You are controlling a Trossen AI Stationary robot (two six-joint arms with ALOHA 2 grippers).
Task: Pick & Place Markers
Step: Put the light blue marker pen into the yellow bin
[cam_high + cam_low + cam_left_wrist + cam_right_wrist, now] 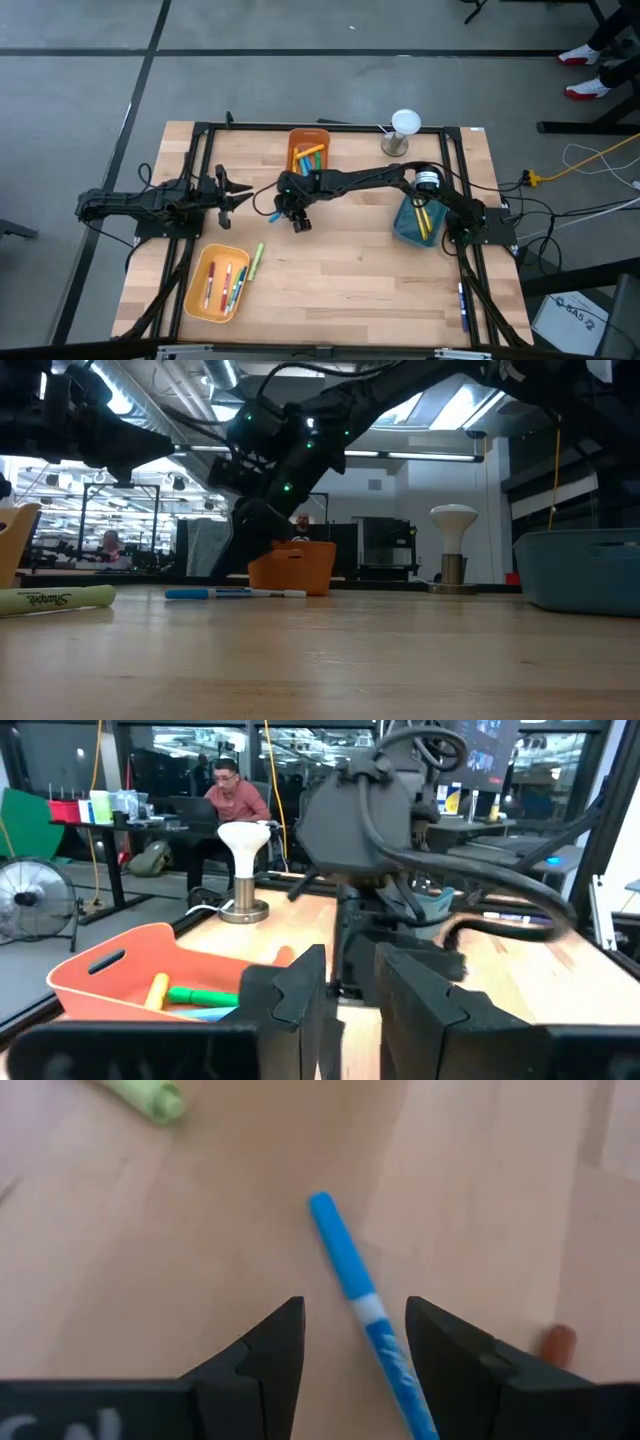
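Note:
A blue marker (350, 1270) lies flat on the wooden table (340, 270), and also shows in the low view (235, 593). My right gripper (352, 1312) reaches from the right to the table's middle (297, 218). It slants down over the marker, open, with one finger on each side and clear of it. A green marker (256, 260) lies near the yellow bin (190, 300), which holds several markers. More markers lie in the orange bin (322, 135) and the teal bin (405, 235). My left gripper (240, 192) waits level at the left, open and with nothing in it.
A white lamp-like stand (403, 130) is at the back edge, right of the middle, beside the orange bin. A black frame (200, 130) runs round the table's edges. The right arm (370, 180) spans the middle. Bare wood lies between the yellow bin and the teal bin.

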